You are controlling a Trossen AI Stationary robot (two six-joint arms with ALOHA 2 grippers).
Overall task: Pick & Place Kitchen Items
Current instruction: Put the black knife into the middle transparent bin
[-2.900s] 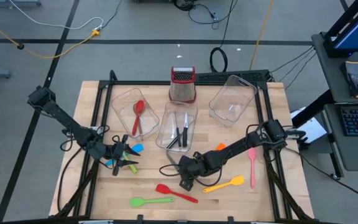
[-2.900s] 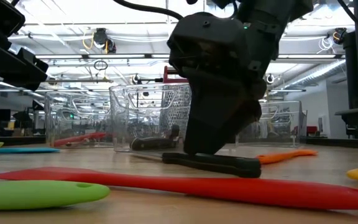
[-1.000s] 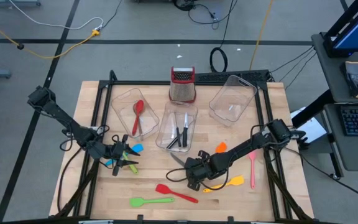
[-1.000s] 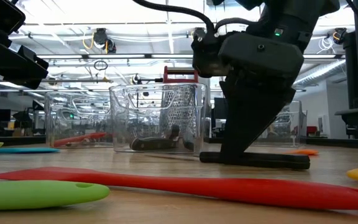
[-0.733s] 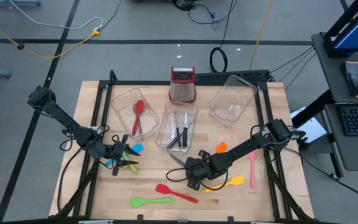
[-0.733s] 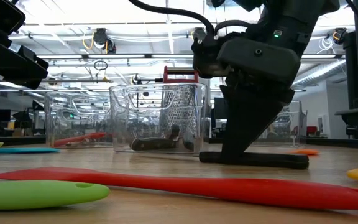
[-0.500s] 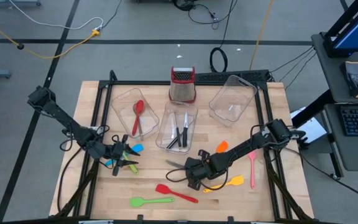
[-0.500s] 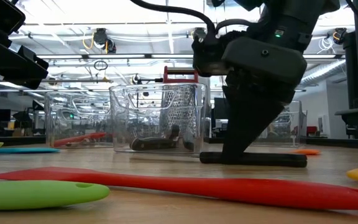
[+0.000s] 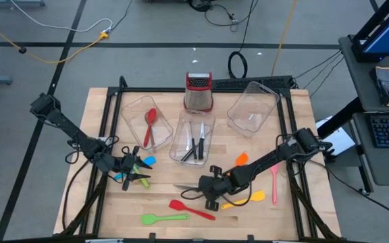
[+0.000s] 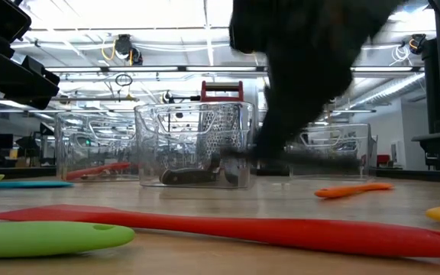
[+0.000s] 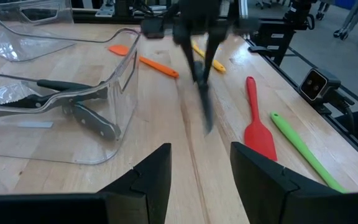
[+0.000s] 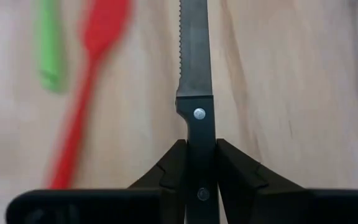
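I have the right gripper [image 9: 210, 190] near the bench's front edge, about midway along it, its fingers [image 12: 178, 163] pinching the black handle of a serrated knife [image 12: 194, 74], blade pointing away from the wrist. The knife hangs clear of the wood, beside the red spatula [image 9: 190, 208] and green spatula [image 9: 163, 218]. My left gripper [image 9: 132, 171] waits toward the left edge, fingers [image 11: 148, 180] spread, holding nothing, beside the middle tub [image 9: 189, 128] with 3 knives [image 9: 197, 146].

It was a robotics lab: a framed wooden desk [image 9: 107, 111] stood on grey concrete, cables [image 9: 59, 34] trailed across the floor, and fluorescent strips [image 10: 166, 69] and ducts ran overhead.
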